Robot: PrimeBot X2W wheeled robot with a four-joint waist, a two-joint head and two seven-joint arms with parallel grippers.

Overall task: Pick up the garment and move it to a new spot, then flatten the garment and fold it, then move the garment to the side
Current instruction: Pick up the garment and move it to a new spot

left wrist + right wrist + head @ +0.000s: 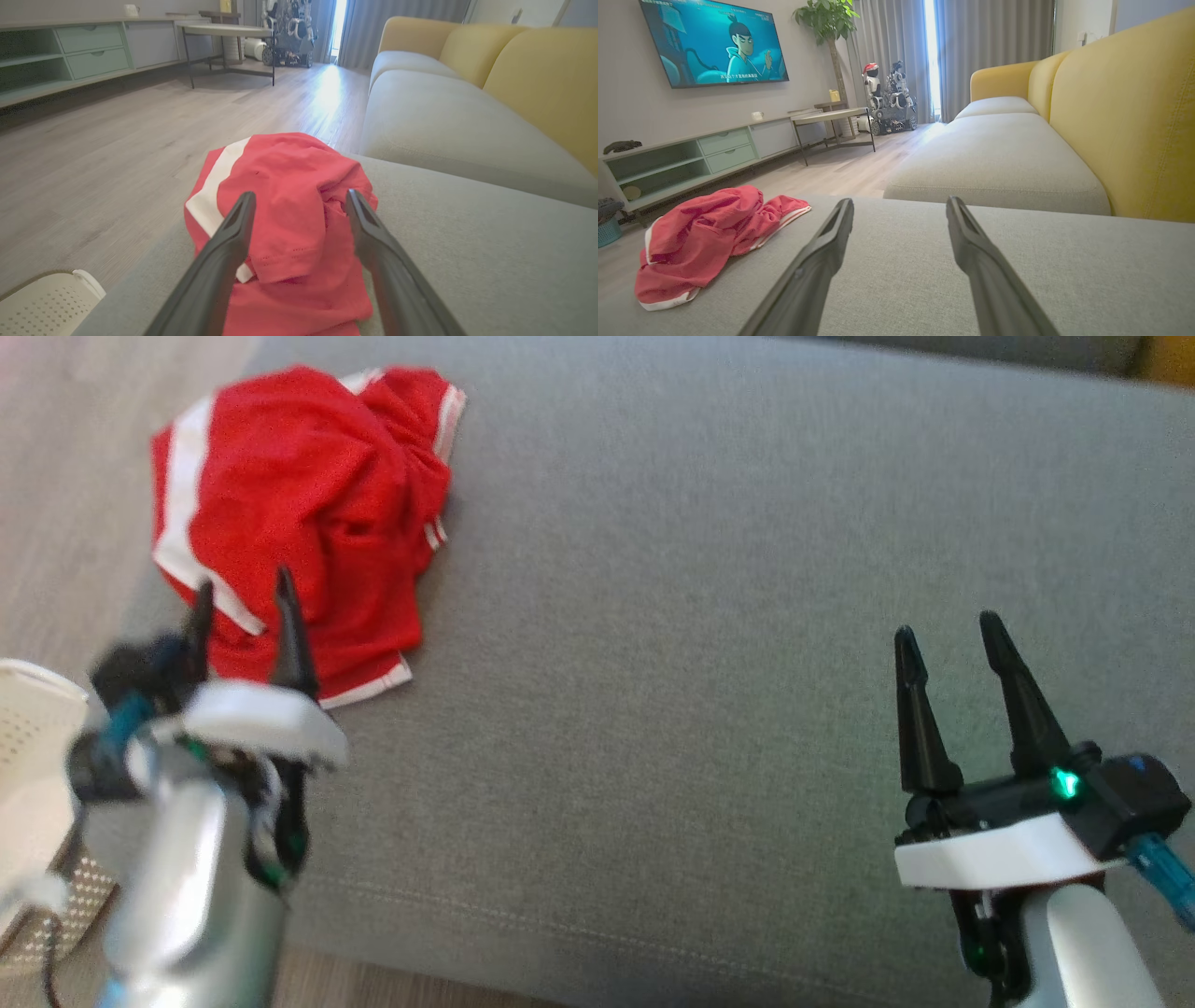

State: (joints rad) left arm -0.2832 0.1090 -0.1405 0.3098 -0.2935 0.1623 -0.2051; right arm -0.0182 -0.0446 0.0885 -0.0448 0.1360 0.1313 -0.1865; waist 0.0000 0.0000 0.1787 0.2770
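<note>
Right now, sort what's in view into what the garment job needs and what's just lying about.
Job: red garment, grey seat cushion under it, left hand, right hand, both open.
Lying about: white perforated basket, television, side table, parked robot, potted plant.

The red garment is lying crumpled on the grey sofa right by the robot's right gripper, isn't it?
Not quite. The red garment lies crumpled on the grey sofa by the left gripper, not the right gripper, as the head view shows.
</note>
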